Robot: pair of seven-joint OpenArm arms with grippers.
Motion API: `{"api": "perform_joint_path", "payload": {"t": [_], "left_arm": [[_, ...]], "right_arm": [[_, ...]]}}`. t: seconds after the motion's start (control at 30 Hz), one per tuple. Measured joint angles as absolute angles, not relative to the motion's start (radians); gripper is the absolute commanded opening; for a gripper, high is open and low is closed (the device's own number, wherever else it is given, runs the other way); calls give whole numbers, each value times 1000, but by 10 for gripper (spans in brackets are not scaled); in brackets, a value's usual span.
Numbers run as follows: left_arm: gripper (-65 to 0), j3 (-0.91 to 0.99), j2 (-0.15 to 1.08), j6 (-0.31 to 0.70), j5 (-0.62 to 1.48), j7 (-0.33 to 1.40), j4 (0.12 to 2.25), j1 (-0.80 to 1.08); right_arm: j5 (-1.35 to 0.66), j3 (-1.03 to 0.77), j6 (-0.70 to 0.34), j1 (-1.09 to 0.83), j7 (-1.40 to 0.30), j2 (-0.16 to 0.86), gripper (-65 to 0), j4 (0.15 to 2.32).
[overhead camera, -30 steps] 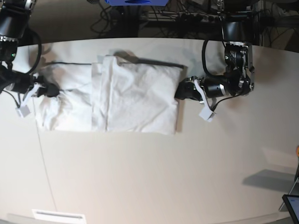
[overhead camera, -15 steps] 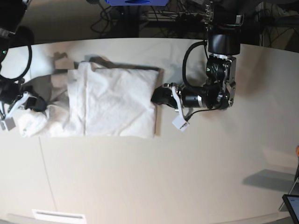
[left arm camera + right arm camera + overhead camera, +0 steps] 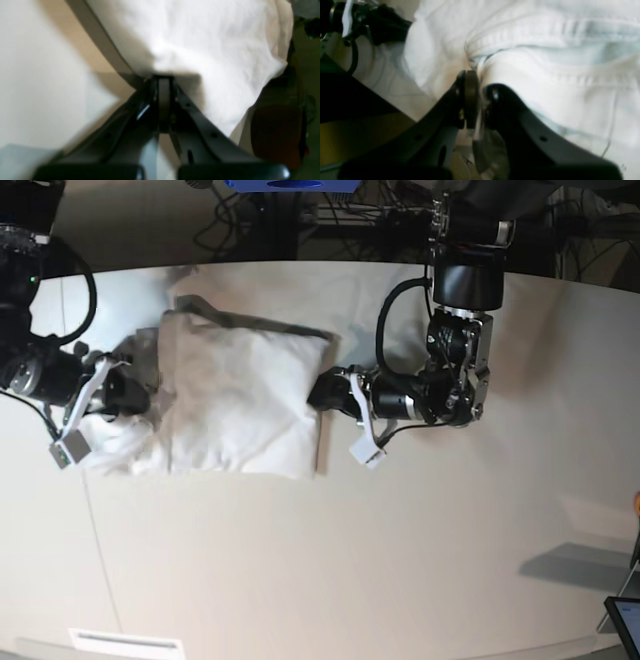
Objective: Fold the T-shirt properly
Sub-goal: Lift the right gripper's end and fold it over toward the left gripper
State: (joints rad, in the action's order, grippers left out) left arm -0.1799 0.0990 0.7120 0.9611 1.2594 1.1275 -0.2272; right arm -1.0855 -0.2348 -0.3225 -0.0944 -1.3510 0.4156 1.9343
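The white T-shirt [image 3: 240, 405] lies as a folded, wrinkled bundle on the left half of the off-white table [image 3: 400, 560]. My left gripper [image 3: 322, 392] is at its right edge, jaws shut on the cloth. In the left wrist view the closed tips [image 3: 163, 78] pinch the T-shirt [image 3: 212, 45], which hangs slightly raised above its shadow. My right gripper [image 3: 128, 392] holds the bunched left end. In the right wrist view it [image 3: 476, 75] is shut on a stitched hem of the T-shirt [image 3: 570, 87].
Cables and equipment [image 3: 300, 220] crowd the dark area behind the table's far edge. A dark screen [image 3: 625, 620] pokes in at the bottom right corner. A white label [image 3: 125, 642] sits near the front left edge.
Both grippers dragged the T-shirt leftward. My left gripper kept moving left; my right gripper then came back right, bunching the shirt's left end against the folded part.
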Motion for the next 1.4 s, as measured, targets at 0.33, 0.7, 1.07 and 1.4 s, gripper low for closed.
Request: {"api": "perform_joint_path", "payload": {"t": [0.33,0.7,1.07,1.4], "left_arm": [[-638,-183,89,712,954,1260,1127,-227],[-638,-183,88,712,954,1260,1127,-227],[-638,-181,87,712,953,1260,1130,-226],[-638,-181,89,713,955,1260,1131,-224]], "right_arm": [[-1139,-65,-259,-70,-1340,417,-647,1941],[-1102,73,-147,-18,-1337,265,-647,1875],[-861,71,-146,-16,-1322,164,-432,1858],[-965,72,-188,9,-1335,150,-347,1858]]}}
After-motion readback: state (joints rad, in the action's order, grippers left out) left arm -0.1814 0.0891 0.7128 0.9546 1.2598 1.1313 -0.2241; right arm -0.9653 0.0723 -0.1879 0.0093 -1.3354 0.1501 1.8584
